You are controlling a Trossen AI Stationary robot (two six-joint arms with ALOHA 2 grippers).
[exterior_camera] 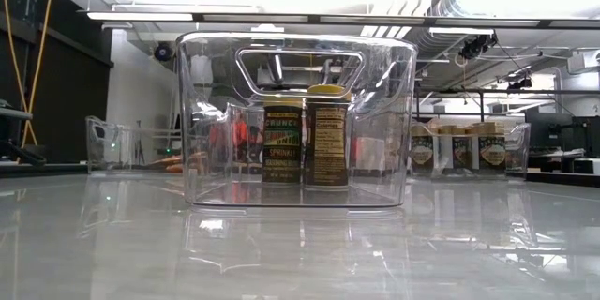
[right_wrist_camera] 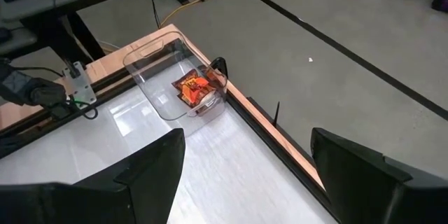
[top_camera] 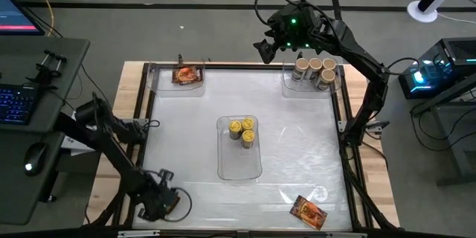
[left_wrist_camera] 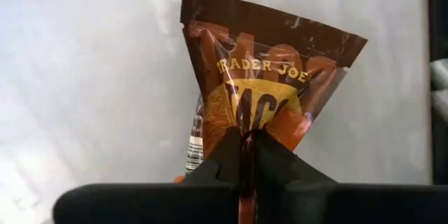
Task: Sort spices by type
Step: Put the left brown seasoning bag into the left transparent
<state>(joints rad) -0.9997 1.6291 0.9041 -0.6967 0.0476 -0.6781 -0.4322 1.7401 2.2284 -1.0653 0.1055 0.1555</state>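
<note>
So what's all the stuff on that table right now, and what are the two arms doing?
Yellow-lidded jars: three, in the clear centre tray.
Beige-lidded jars: four, in the clear far right tray.
Orange-red packet: at least one, in the clear far left tray.
Loose packet: one, orange-red, on the table near the right front edge.
Held packet: one, brown-orange, pinched at the left front corner.
Left gripper: fingers shut on the held packet.
Right gripper: fingers open, above the far right tray.
</note>
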